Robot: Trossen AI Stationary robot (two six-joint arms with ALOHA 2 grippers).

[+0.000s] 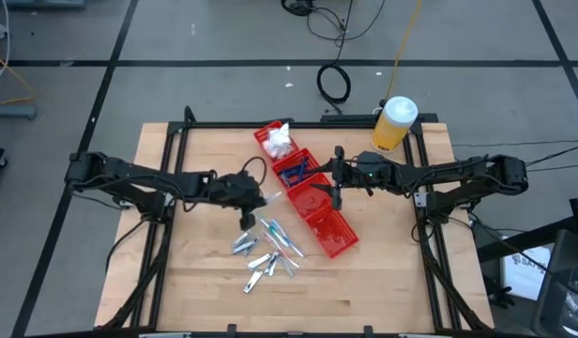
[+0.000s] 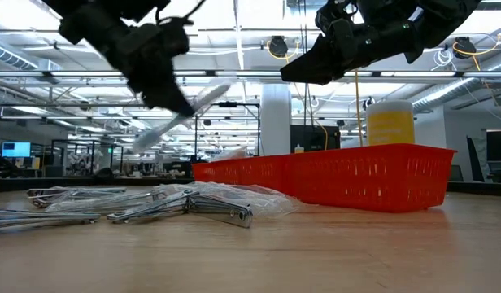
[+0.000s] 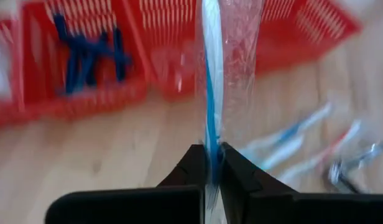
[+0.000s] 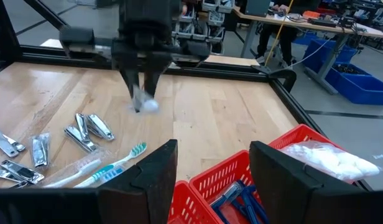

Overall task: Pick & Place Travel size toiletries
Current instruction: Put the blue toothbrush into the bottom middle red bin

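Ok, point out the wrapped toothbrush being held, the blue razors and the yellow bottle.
wrapped toothbrush point(image 3: 210, 93), left wrist view, mid-handle.
blue razors point(image 3: 86, 53), left wrist view, middle of the pile.
yellow bottle point(image 1: 392, 127), high view, body below the cap.

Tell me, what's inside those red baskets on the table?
The row of red baskets holds white soft packets at the far end, then dark blue pieces. The right gripper hangs over the third basket, covering part of it. The nearest basket looks empty.

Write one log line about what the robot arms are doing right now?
left gripper: shut on clear-wrapped toothbrush, lifted off table | right gripper: open, empty, above red bins | nail clippers, more toothbrushes on table
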